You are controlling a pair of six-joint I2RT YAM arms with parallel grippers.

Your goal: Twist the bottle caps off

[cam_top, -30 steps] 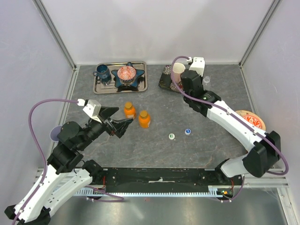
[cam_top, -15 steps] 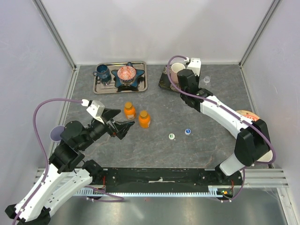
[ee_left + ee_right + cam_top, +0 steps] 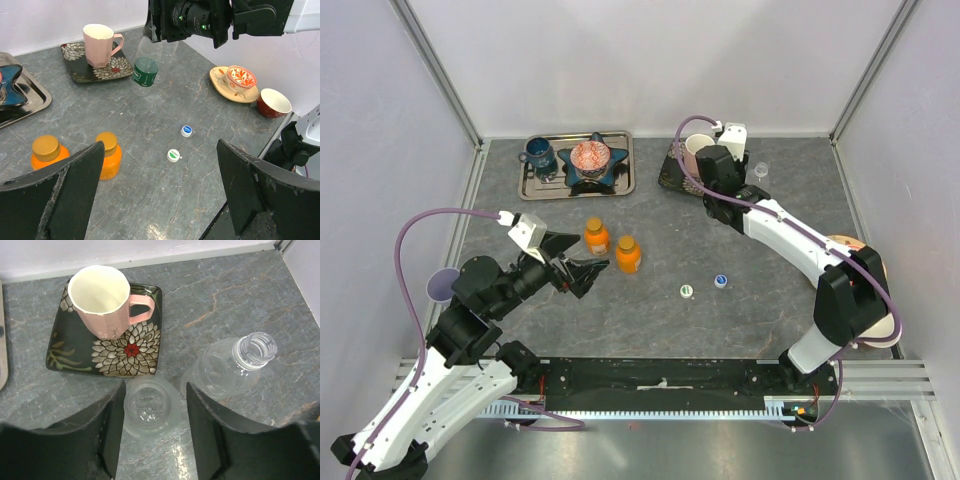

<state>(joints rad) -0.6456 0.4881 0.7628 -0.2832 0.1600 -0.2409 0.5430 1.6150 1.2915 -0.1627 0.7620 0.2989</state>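
Two orange bottles stand mid-table with their orange caps on; both also show in the left wrist view. My left gripper is open and empty just left of them. A white-and-green cap and a blue cap lie loose on the table. My right gripper is partly open around the uncapped green-tinted bottle, which shows under it in the left wrist view. The colourless bottle stands uncapped just to its right.
A pink mug sits on a flowered square plate right behind the green-tinted bottle. A metal tray with a blue mug and star dish is back left. A saucer with a bowl and a red cup are at the right edge.
My right gripper has moved down near the pink mug. My left gripper has shifted slightly and stays open.
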